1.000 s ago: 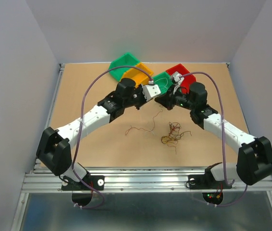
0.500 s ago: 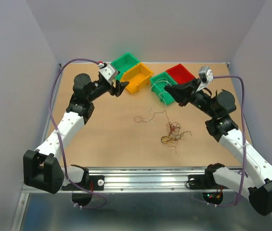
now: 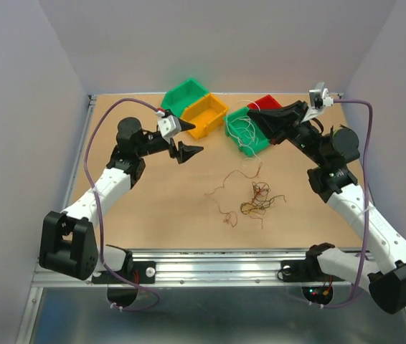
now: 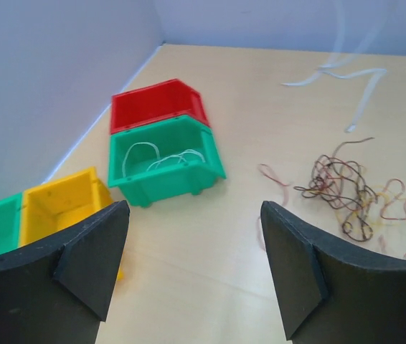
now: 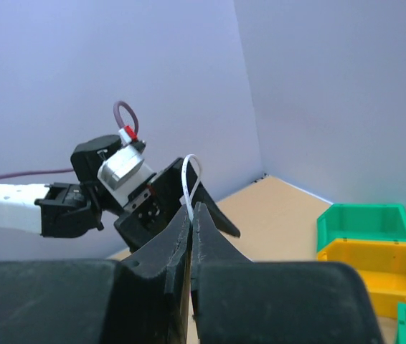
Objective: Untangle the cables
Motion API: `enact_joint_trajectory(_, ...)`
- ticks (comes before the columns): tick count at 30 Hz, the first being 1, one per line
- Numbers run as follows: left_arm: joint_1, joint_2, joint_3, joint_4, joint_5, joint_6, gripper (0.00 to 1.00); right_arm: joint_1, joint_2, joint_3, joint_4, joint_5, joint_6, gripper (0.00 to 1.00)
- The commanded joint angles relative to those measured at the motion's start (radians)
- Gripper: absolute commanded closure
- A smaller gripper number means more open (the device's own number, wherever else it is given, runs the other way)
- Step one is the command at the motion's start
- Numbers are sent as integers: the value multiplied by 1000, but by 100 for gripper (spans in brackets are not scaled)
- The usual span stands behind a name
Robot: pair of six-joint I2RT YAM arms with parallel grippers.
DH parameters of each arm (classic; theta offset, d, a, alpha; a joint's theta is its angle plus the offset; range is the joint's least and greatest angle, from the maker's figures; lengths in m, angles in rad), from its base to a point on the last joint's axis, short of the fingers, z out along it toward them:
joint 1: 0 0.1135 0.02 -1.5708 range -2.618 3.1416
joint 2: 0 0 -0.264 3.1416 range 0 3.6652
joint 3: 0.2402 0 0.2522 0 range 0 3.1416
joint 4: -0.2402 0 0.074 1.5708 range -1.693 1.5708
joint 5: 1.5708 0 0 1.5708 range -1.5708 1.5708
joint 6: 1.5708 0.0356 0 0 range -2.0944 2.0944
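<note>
Sorting looks partly done — a few white cables (image 4: 161,156) lie looped inside the near green bin (image 4: 163,185), but the main tangle (image 3: 257,201) sits on the bare counter (image 3: 153,208), well apart from both arms and roughly between them. A loose strand (image 3: 235,176), reddish-brown, trails off just beside the knot toward the bins. It may touch the knot at one end, but it is too thin to tell from above. Most of the job is left: the red, yellow and dark brown wires in the knot all cross over each other.

Left tool (image 4: 194,211) is spread wide with nothing between its pads, hanging above the counter short of the bins. Right tool (image 5: 191,206) is pressed together, pinching a thin white strand (image 5: 187,170) that arcs up out of the tips. It is raised at the far right of the counter, near the green bin and the red bin (image 4: 156,111). Whether that strand joins the ones in the bin — cannot tell.

Materials: cables are hair-thin, limp, kinked and curly, plastic-coated by the look. Bins are rigid glossy plastic, open-topped with a sloped front. A yellow bin (image 4: 63,201) and a second green bin (image 3: 187,93) stand further left. Counter is smooth matte tan board. Tool fingers (image 4: 88,258) are matte black and wedge-shaped.
</note>
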Motion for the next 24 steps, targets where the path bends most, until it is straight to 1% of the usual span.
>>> enact_joint_trajectory(1,-17,-38,-84,235,171,-26,15,6,9,72,76,-14,40,100)
enact_joint_trajectory(3,-58,-55,-116,289,101,-54,15,6,24,78,99,-21,56,99)
enact_joint_trajectory(8,-155,-6,-112,297,47,-46,15,7,67,115,114,-11,67,99)
enact_joint_trajectory(10,-190,13,-105,297,10,-35,15,7,87,118,113,25,56,99)
enact_joint_trajectory(13,-198,39,-99,272,-51,-5,15,7,111,128,99,92,-2,99)
enact_joint_trajectory(14,-198,37,-95,258,-129,10,16,7,130,130,93,114,-48,99)
enact_joint_trajectory(16,-196,30,-107,248,-229,43,16,7,170,138,82,205,-106,100)
enact_joint_trajectory(17,-196,19,-115,248,-250,53,16,7,187,144,78,262,-125,99)
enact_joint_trajectory(18,-196,13,-121,248,-267,63,16,6,205,153,73,284,-142,99)
enact_joint_trajectory(21,-196,-8,-142,257,-315,78,16,6,281,197,61,347,-194,100)
enact_joint_trajectory(24,-195,-21,-141,249,-340,83,16,6,361,240,62,374,-252,99)
